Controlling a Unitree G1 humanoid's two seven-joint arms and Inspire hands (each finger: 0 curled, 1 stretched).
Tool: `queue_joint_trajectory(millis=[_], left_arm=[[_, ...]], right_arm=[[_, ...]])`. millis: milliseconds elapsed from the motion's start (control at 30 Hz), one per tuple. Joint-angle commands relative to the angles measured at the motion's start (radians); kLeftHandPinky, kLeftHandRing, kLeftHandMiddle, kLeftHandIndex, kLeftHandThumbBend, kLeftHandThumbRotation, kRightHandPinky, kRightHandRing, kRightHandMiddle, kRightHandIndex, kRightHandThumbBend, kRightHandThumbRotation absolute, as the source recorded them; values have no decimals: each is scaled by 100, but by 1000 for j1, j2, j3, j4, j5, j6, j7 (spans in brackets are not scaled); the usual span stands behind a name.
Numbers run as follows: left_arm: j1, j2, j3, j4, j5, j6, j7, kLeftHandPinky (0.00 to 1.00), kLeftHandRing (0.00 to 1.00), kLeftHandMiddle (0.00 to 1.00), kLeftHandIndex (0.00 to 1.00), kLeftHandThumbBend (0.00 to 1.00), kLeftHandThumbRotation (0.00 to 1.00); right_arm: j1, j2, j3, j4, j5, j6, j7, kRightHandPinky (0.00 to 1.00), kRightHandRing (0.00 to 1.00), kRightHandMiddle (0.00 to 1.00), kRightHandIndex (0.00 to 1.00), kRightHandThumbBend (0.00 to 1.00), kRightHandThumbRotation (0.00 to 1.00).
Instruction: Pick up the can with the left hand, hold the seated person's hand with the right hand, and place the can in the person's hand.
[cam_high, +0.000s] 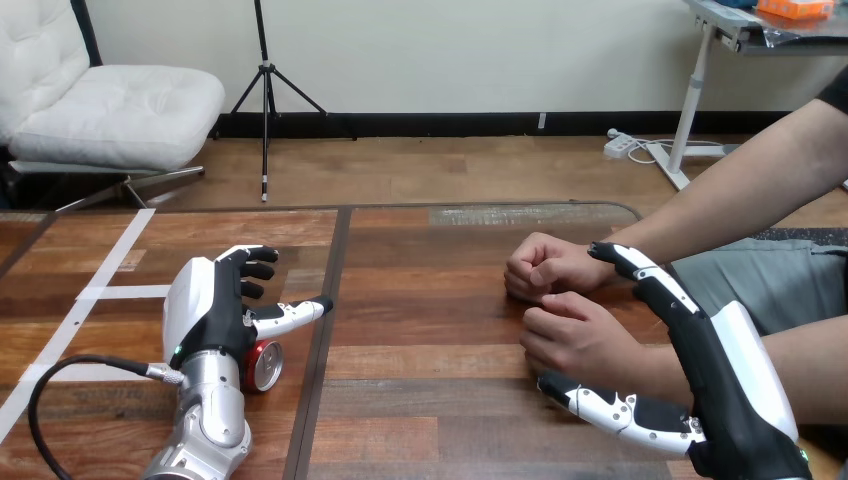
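Nearest me, my left hand (205, 312) partly covers the red metal can (263, 366) lying sideways on the wooden table (420, 300) at my palm's four o'clock, silver end facing five; whether I grip it I cannot tell. Toward three o'clock, my right hand (735, 372), spread wide, brackets the person's nearer hand (575, 337), unclasped.

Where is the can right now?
Head view, left side: the red can lies on the table, close beside the left hand, near its wrist.

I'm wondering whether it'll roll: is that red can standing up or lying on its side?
Lying on its side: the can shows its round silver end toward the camera, partly hidden by the left hand.
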Motion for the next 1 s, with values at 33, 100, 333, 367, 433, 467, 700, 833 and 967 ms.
queue_joint_trajectory(millis=[33,100,333,367,433,467,700,833,967], left_arm=[[-29,17,8,-52,-3,-22,0,62,69,72,72,88,22],[-29,17,8,-51,-3,-23,0,62,69,72,72,88,23],[-25,18,11,-56,-7,-26,-3,62,69,72,72,88,23],[-25,18,11,-56,-8,-27,-3,62,69,72,72,88,23],[-24,17,14,-57,-12,-28,-5,62,69,72,72,88,22],[-23,16,16,-57,-14,-29,-7,62,69,72,72,88,22],[-18,12,23,-60,-22,-29,-7,62,69,72,72,88,22],[-16,13,22,-58,-20,-33,-4,61,69,72,72,88,22],[-14,13,26,-54,-21,-38,-7,61,69,72,72,89,23]], right_arm=[[-61,-23,-5,-8,5,-27,-15,89,91,92,87,76,29],[-60,-23,-6,-11,8,-24,-12,88,91,92,87,76,29],[-58,-24,-8,-10,15,-31,-13,87,91,92,87,76,29],[-58,-25,-8,-8,17,-33,-13,87,91,92,87,76,29],[-58,-25,-9,-7,20,-36,-14,87,91,92,87,76,29],[-58,-25,-9,-7,21,-37,-14,87,91,92,87,76,28],[-56,-31,-9,-8,21,-41,-16,87,91,92,87,76,28],[-55,-35,-9,-7,20,-44,-18,87,91,92,87,75,28],[-55,-38,-8,-9,20,-43,-18,87,91,92,87,75,29]])
